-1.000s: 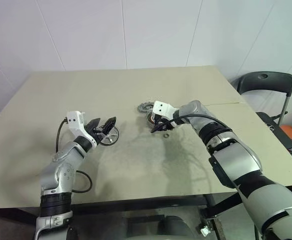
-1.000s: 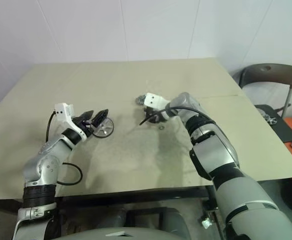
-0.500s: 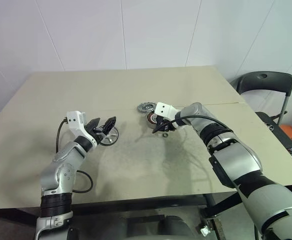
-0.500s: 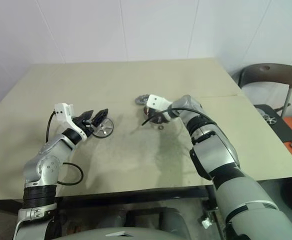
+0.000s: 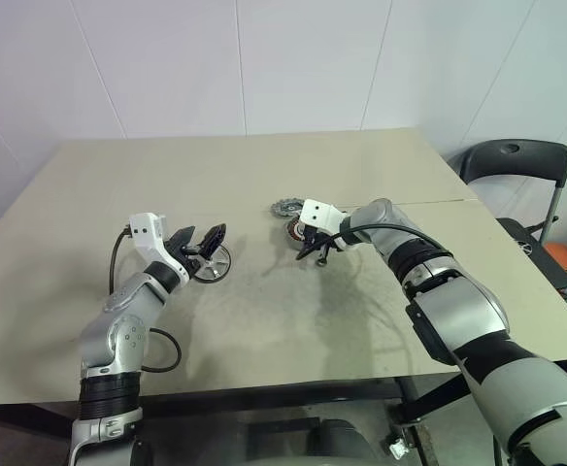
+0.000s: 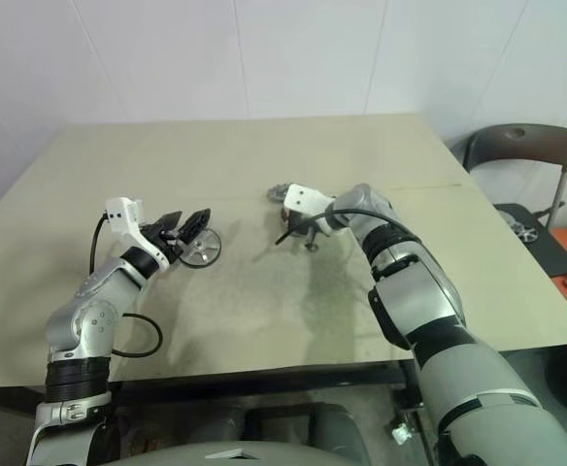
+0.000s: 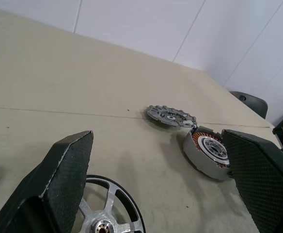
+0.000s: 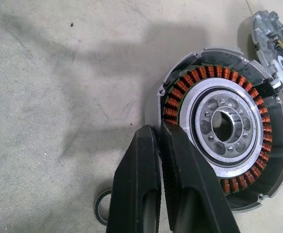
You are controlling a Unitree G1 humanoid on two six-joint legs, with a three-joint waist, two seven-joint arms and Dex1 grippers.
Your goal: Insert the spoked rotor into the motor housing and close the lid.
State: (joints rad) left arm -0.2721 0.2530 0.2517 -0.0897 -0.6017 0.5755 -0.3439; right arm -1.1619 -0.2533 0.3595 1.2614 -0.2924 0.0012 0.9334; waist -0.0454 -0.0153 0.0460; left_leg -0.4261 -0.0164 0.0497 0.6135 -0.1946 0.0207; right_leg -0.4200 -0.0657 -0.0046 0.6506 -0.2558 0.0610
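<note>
**Inspector A:** Where does the spoked rotor point(image 5: 211, 267) lie relative to the jaws?

**Inspector B:** Flat on the surface point(image 5: 264, 175), directly under the left gripper point(image 5: 198, 242). In the left wrist view its rim and hub sit below and between the two pads, toward six o'clock of the jaw gap. The left jaws stand wide apart and hold nothing.

**Inspector A:** And the motor housing point(image 8: 224, 145)?

**Inspector B:** Across the surface at roughly three o'clock from the rotor, coil side up. The right gripper point(image 8: 160, 179) has its jaws pressed together, empty, with the tips at the housing's near rim. The lid point(image 7: 170, 116) lies just beyond the housing, close to touching it. A small dark ring point(image 8: 102, 213) sits on the surface beside the right fingers.

**Inspector A:** Which arm is nearer the rotor?

**Inspector B:** The left, plainly. In my judgement the pickup turns on a descent: the rotor lies flat, axis vertical, while the jaws point nearly level above it.
</note>
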